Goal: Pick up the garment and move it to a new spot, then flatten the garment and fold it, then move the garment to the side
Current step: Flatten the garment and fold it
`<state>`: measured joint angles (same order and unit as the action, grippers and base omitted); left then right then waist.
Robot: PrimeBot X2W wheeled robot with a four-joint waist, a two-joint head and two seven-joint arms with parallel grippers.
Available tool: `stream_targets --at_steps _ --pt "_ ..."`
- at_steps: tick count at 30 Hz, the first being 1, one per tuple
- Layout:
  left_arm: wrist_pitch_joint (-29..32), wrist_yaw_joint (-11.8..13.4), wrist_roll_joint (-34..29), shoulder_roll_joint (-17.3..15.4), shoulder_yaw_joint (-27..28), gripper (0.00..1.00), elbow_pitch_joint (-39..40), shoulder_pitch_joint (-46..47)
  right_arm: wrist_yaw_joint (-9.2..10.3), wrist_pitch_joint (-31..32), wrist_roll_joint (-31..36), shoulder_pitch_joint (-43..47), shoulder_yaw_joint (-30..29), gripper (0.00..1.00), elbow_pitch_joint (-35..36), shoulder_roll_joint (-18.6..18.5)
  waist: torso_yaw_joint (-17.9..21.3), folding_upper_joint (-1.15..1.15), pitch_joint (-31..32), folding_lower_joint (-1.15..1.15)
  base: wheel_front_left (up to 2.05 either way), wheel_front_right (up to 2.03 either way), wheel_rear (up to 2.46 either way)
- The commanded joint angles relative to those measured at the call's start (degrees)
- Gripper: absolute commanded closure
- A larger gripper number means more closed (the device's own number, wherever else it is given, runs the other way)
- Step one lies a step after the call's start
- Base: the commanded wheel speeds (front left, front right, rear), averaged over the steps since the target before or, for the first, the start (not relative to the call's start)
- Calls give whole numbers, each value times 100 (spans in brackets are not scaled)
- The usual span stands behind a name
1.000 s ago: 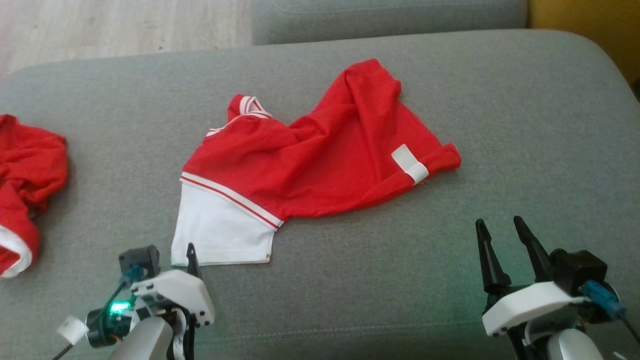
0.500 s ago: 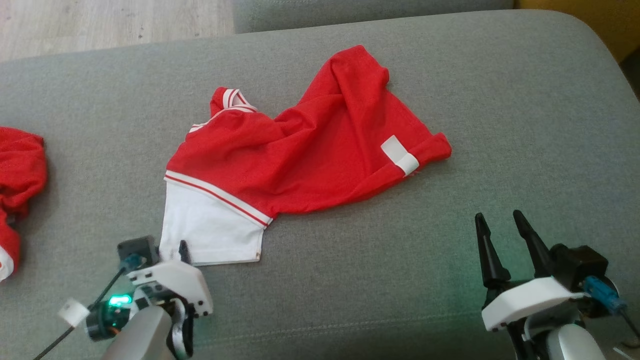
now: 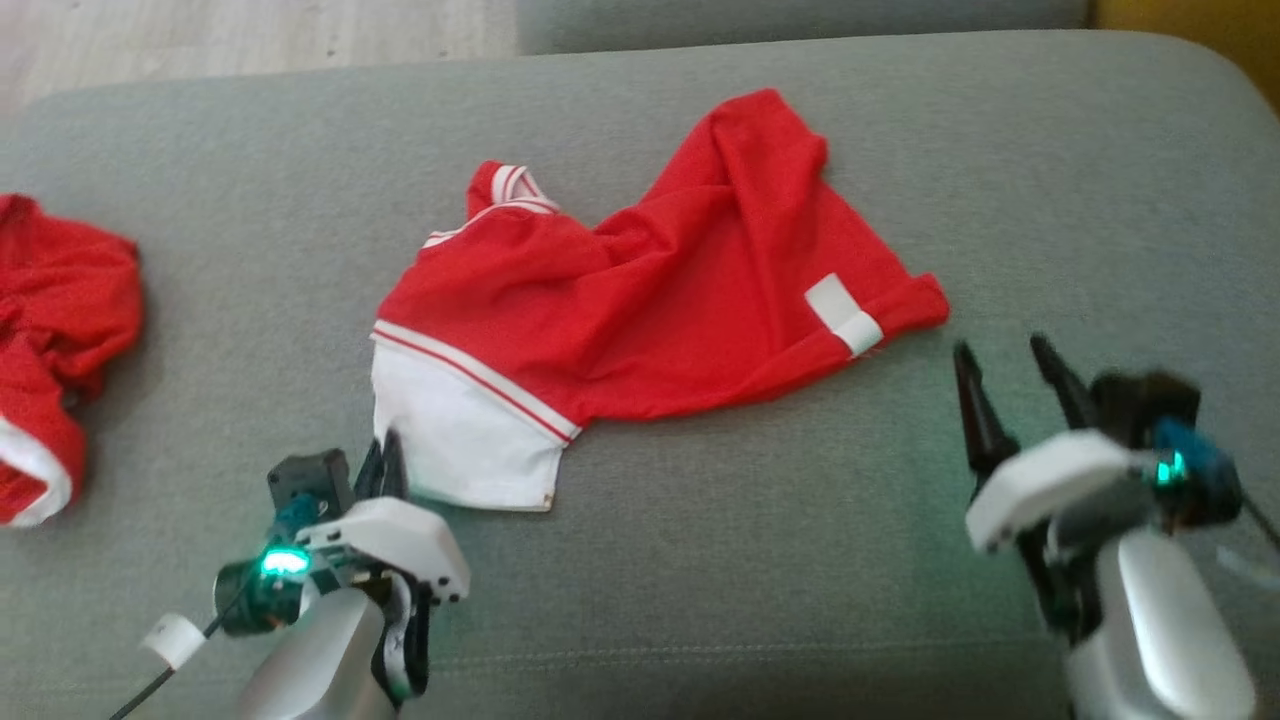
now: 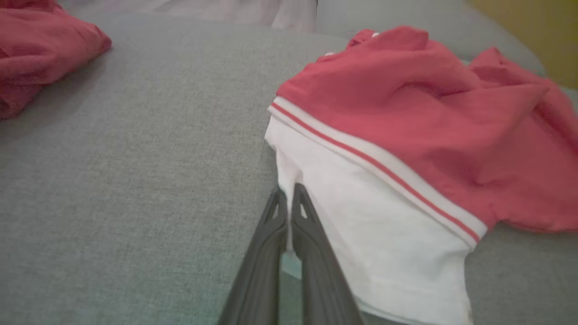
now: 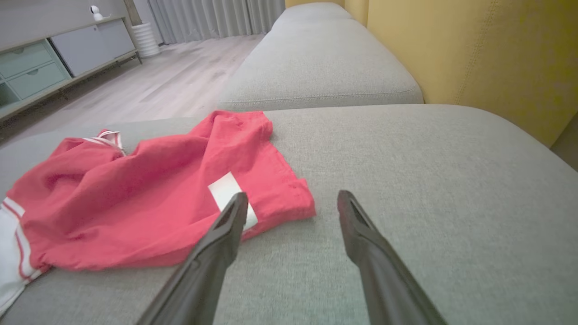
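Pickup was in hand; left gripper [image 4: 286,198] jaws sat shut on the white hem of the crumpled red-and-white cloth garment [image 3: 650,300] on the grey fabric sofa [image 3: 700,600]; right gripper [image 5: 292,203] jaws gaped empty near its tagged corner, likely the next grip.

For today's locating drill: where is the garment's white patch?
The white patch sits on the garment, at its right corner in the head view, near the right gripper.

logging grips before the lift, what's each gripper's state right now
Left gripper: shut, pinching the white edge of the garment.
Right gripper: open, holding nothing.
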<state>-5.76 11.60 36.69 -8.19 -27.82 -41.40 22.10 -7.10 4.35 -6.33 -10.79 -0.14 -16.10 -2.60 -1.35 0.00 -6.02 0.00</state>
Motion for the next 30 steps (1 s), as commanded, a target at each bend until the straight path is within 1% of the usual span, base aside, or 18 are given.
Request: stream_targets --at_steps 1,4,6,11,16,21,22,23,24,25,26,30 --pt "-106 3 -56 -75 154 100 223 318 -39 54 64 -351 85 0 89 -28 -93 0 -41 0 0 0 0" --pt "-242 16 -124 -64 111 100 531 363 -39 291 306 -859 -103 0 -469 -28 -258 0 -119 0 0 0 0" --pt "-307 35 -166 -61 83 100 739 380 -39 388 330 -1177 -254 0 -891 -28 -366 0 -171 0 0 0 0" --pt "-297 86 -232 -43 -17 100 1181 362 -39 476 488 -1852 -637 0 -1937 -52 -590 0 -307 0 0 0 0" --pt "-256 143 -239 -59 -70 100 1464 252 -39 580 854 -2350 -961 0 -2858 -69 -671 0 -411 0 0 0 0" --pt "-207 196 -229 -111 -85 100 1610 169 -39 574 1056 -2614 -1187 0 -3475 -52 -656 0 -457 0 0 0 0" --pt "-199 205 -226 -121 -86 100 1632 160 -39 584 1065 -2650 -1194 11 -3582 -47 -646 0 -458 0 0 0 0" --pt "-190 213 -224 -130 -87 100 1652 157 -39 573 1062 -2690 -1188 29 -3672 -44 -635 0 -457 0 0 0 0" --pt "-186 217 -223 -140 -87 100 1676 158 -39 558 1049 -2729 -1176 54 -3758 -40 -621 0 -454 0 0 0 0" --pt "-183 224 -222 -150 -86 100 1698 159 -39 535 1042 -2763 -1155 94 -3836 -38 -604 0 -449 0 0 0 0" --pt "-186 228 -224 -158 -86 100 1720 163 -39 496 1026 -2795 -1127 100 -3898 -36 -587 0 -440 0 0 0 0" --pt "-262 227 -204 -183 -51 100 1816 173 -39 157 805 -2944 -905 100 -4039 -31 -505 0 -364 0 0 0 0"
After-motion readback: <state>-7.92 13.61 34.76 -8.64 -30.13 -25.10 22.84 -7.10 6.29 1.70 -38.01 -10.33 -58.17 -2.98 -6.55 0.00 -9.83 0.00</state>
